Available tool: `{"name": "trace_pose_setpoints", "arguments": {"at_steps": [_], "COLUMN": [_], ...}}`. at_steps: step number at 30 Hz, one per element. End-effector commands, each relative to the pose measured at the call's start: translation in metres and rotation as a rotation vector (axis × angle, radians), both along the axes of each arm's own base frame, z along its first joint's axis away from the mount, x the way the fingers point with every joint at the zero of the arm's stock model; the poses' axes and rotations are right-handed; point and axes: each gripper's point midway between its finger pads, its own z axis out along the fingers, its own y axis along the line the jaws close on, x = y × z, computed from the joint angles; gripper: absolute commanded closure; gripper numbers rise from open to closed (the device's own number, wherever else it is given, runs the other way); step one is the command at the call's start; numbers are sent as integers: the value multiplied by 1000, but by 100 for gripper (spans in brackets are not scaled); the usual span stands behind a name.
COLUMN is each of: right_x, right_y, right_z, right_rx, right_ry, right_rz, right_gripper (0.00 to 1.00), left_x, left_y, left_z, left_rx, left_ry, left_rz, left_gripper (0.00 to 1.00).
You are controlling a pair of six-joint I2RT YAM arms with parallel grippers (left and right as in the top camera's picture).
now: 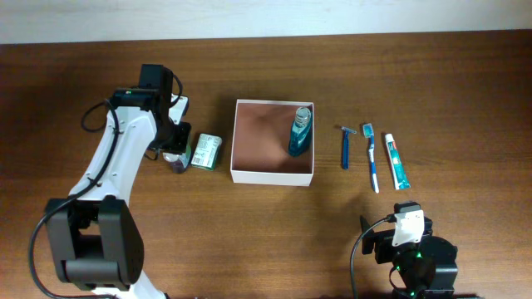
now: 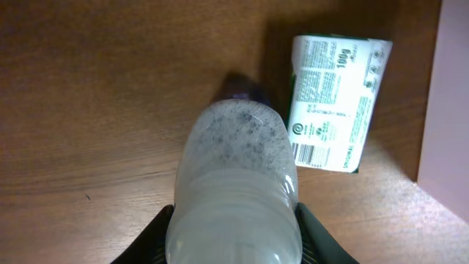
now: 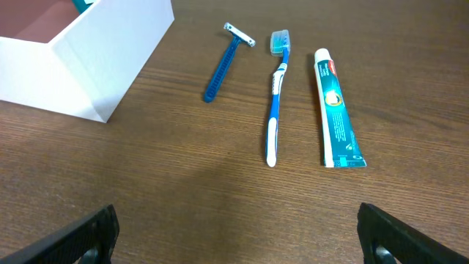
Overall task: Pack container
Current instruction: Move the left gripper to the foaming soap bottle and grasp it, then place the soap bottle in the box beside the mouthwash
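The container is a square white box with a pinkish-tan inside at the table's middle; a teal bottle stands in its right part. Its white wall shows in the right wrist view and at the edge of the left wrist view. My left gripper is shut on a clear bottle with a pale top, left of the container, just above the table. A green-and-white carton lies beside it. My right gripper is open and empty at the front right.
A blue razor, a blue-and-white toothbrush and a toothpaste tube lie in a row right of the container. The right arm's base sits at the front edge.
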Motion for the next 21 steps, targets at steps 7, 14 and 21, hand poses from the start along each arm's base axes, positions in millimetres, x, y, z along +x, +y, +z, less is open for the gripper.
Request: {"name": "trace_pose_setpoints", "arguments": {"at_steps": [7, 14, 21], "right_x": [0, 0, 0], "right_y": [-1, -1, -1], "right_z": [-1, -1, -1], "right_rx": [13, 13, 13], "right_ry": [-2, -2, -2], "right_rz": [-9, -9, -9], "right_gripper": [1, 1, 1], "left_x": [-8, -20, -18], "left_y": [-3, -34, -130], "left_z": [51, 154, 189], "left_rx": [-35, -102, -203], "left_ry": [-18, -167, -314], "left_rz": [22, 2, -191], "left_gripper": [91, 92, 92]}}
